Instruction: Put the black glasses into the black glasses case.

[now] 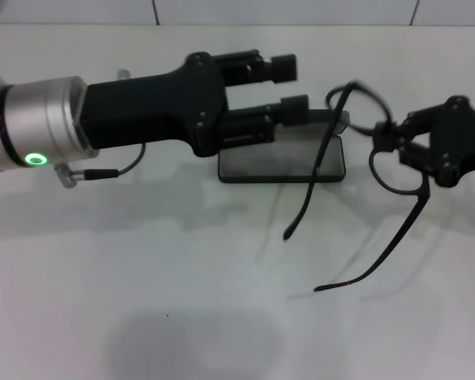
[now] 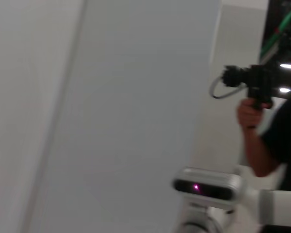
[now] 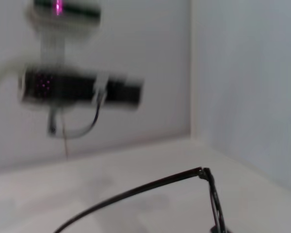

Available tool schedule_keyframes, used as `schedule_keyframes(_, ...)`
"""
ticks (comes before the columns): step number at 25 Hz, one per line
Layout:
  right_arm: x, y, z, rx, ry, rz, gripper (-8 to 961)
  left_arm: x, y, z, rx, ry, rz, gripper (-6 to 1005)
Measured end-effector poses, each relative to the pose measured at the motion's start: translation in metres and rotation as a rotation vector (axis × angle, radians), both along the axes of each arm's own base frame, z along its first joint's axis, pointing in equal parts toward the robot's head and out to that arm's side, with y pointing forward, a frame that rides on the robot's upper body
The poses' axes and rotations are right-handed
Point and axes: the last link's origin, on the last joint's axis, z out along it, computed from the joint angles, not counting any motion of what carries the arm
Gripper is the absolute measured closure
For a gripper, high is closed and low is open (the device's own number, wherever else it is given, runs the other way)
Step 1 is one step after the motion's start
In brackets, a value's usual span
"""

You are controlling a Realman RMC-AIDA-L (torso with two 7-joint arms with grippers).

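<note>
The black glasses (image 1: 320,158) hang in the air at the right of the head view, unfolded, with both temple arms pointing down toward the near side. My right gripper (image 1: 394,141) is shut on their frame, between the lenses. One temple crosses in front of the black glasses case (image 1: 261,164), which lies open on the table with its greyish inside showing. My left gripper (image 1: 289,87) reaches in from the left. It is open, and its nearer finger (image 1: 294,107) is in the air, well above the case's raised lid. The right wrist view shows one temple and its hinge (image 3: 206,174).
The white table (image 1: 142,301) stretches toward the near side, and a wall stands behind it. The left wrist view shows a pale wall (image 2: 111,97) and a person (image 2: 262,141) holding a camera off to the side.
</note>
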Motion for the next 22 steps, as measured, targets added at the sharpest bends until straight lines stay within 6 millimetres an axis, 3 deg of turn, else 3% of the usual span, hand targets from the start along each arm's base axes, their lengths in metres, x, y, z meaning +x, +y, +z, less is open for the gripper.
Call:
schedule_keyframes(3,0.006,0.004,0.003,-0.007,0.082,-0.011,862,0.007,0.004,-0.009,-0.095,0.025,-0.012,395)
schedule_keyframes(9,-0.005,0.009,-0.006,-0.046,0.101,0.035,862,0.02,0.012,-0.037,-0.223,0.105,-0.031,396)
schedule_keyframes(22,-0.009,-0.001,-0.01,-0.118,0.122,0.083,863,0.026,0.008,-0.051,-0.241,0.113,-0.035,396)
